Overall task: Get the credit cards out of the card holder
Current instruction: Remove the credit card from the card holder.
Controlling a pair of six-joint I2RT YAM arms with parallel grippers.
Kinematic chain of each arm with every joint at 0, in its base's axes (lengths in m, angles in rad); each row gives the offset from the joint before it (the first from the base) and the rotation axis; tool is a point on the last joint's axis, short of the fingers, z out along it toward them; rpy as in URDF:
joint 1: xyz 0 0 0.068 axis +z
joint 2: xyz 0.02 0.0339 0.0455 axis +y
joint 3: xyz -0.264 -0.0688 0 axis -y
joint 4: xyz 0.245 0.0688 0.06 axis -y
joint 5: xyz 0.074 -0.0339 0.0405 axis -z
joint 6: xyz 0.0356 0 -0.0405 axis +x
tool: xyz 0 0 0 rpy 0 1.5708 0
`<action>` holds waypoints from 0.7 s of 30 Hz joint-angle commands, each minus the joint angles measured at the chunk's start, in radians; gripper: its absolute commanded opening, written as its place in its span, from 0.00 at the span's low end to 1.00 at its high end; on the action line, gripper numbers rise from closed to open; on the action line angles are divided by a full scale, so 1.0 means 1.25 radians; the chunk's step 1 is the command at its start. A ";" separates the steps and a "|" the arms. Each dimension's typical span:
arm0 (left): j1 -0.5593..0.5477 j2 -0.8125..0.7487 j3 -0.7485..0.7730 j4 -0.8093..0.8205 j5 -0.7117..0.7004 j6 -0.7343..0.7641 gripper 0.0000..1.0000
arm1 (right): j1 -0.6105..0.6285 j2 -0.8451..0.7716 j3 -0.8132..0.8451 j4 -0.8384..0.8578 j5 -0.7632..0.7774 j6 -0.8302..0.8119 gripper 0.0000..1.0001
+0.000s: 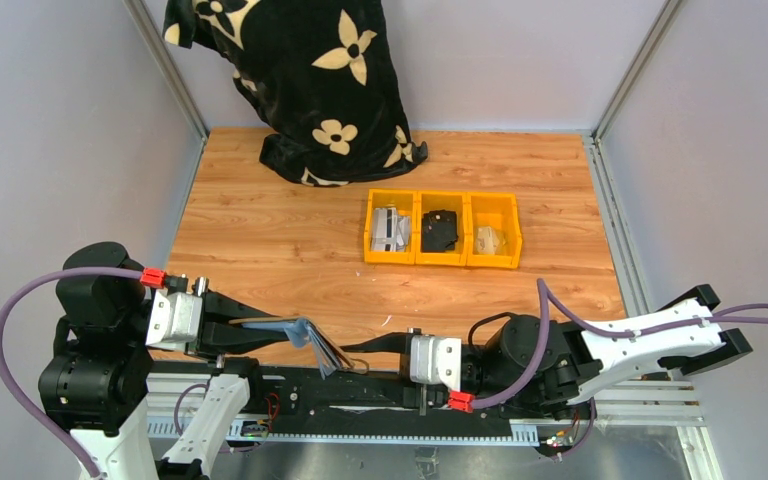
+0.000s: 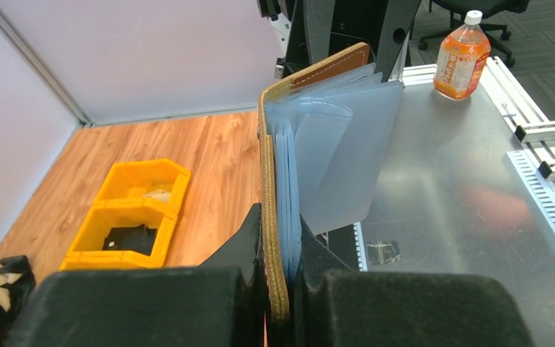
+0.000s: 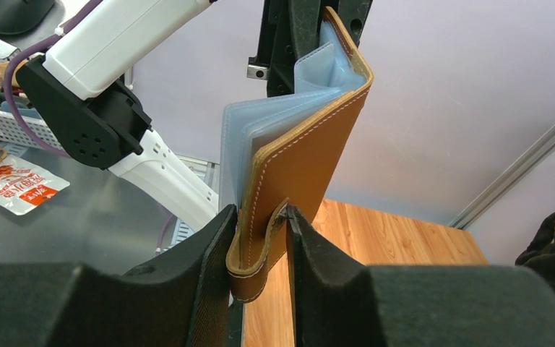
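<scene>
Right end effector (image 3: 259, 225) part open around card holder (image 3: 305, 155) tab (clear sleeves (image 3: 235, 144) fanned)

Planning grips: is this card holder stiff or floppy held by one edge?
Probably fairly stiff: the card holder has a stitched cover, flat except at its fold. Its clear sleeves fan loosely, so likely floppy and slick.

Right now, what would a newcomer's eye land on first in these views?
The brown card holder, open with its clear sleeves fanned out, is pinched by the left hand, with the right hand part open around its other end, above the near edge of the wooden table. Behind it, a row of yellow bins sits mid-table. A black flowered cloth drapes down onto the far edge.
</scene>
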 commanded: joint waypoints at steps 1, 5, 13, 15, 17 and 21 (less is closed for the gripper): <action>0.003 0.007 0.017 0.002 0.018 -0.014 0.00 | 0.008 -0.033 0.008 0.010 -0.028 -0.006 0.34; 0.002 0.007 0.018 0.001 0.019 -0.012 0.00 | 0.008 -0.037 0.004 0.016 -0.014 -0.003 0.33; 0.002 0.002 0.019 0.001 0.019 -0.015 0.00 | 0.007 -0.038 -0.020 0.112 0.026 -0.006 0.28; 0.003 0.001 0.020 0.001 0.018 -0.014 0.00 | 0.007 -0.036 -0.016 0.113 0.023 -0.006 0.27; 0.003 0.001 0.020 0.002 0.019 -0.017 0.00 | 0.007 -0.038 -0.017 0.111 0.007 -0.003 0.27; 0.003 0.004 0.024 0.002 0.019 -0.015 0.00 | 0.007 -0.045 -0.013 0.078 -0.052 0.012 0.27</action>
